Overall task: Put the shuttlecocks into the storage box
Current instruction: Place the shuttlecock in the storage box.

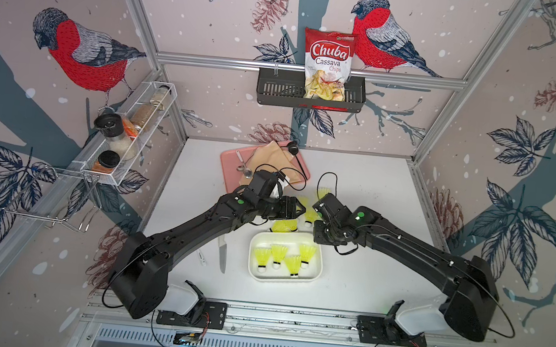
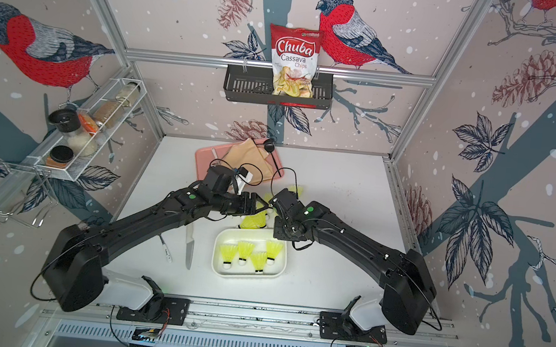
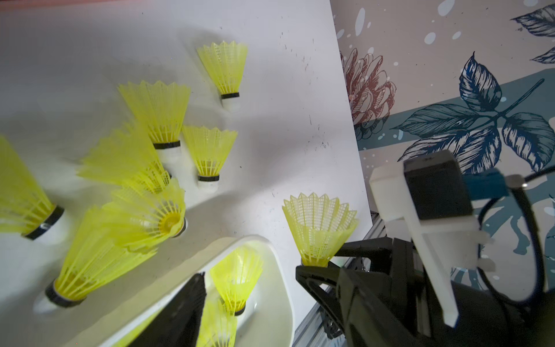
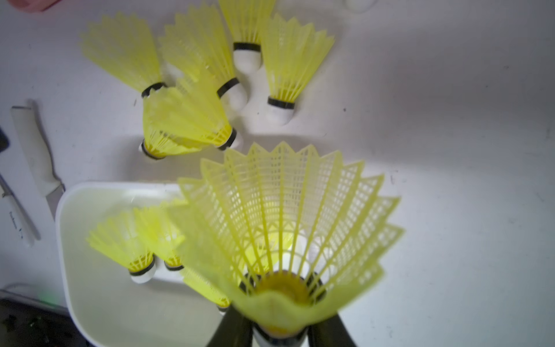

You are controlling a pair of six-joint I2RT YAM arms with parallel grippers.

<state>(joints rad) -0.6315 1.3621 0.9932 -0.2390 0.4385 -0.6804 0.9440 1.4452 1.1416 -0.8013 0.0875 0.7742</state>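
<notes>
The right gripper (image 4: 280,329) is clamped on the white base of one shuttlecock (image 4: 285,216), whose skirt flares wide at the bottom centre of the right wrist view. The left wrist view shows the same grip at lower right. Both fingers press on the base, and the skirt stands clear of the table just right of the box's rounded corner.

The box (image 1: 309,277) sits on the white table (image 1: 372,198) just below the centre of both top views. Four shuttlecocks (image 1: 278,253) lie inside it, skirts toward the top of the frame and tips toward the bottom. More lie loose on the table just above the box, partly hidden under the two wrists. In the right wrist view these loose shuttlecocks (image 4: 192,120) form a tight bunch at upper centre, some overlapping.

The left gripper (image 1: 299,209) hovers over that bunch, close to the left of the right gripper. Both its fingers show in the left wrist view, at the bottom edge, with nothing against them. The fingers are apart.

A knife (image 1: 222,256) lies left of the box, and a pink tray (image 1: 230,165) lies further up the frame
</notes>
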